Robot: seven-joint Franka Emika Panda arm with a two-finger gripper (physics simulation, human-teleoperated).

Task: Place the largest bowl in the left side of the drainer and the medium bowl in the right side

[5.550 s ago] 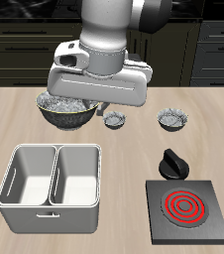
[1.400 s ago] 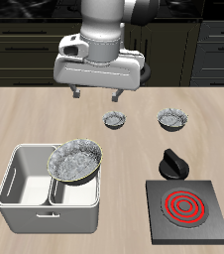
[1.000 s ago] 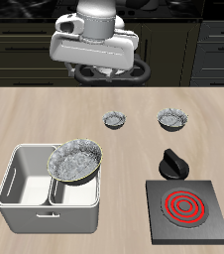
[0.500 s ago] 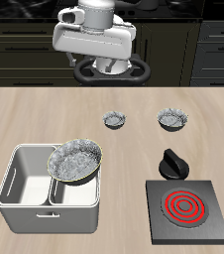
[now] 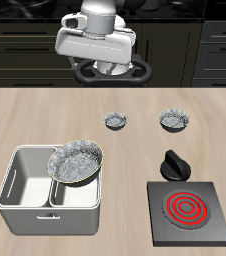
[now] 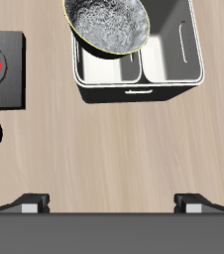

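Exterior view: largest bowl (image 5: 75, 162) sits tilted on the drainer (image 5: 25, 195) at lower left, over the centre wall. Medium bowl (image 5: 173, 121) rests on the surface (image 5: 113, 215) at centre right, tiny bowl (image 5: 116, 122) beside it. Pincer (image 6: 112, 201) is raised, spread wide, holding nothing.

Light wood-grain table (image 5: 135, 150) — dark cabinets (image 5: 220, 55) with drawer lines behind; even, flat lighting.

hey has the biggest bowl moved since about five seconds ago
Yes. The largest bowl was on the table behind the drainer; it now rests tilted on the drainer's compartment nearer the stove plate, not fully seated inside.
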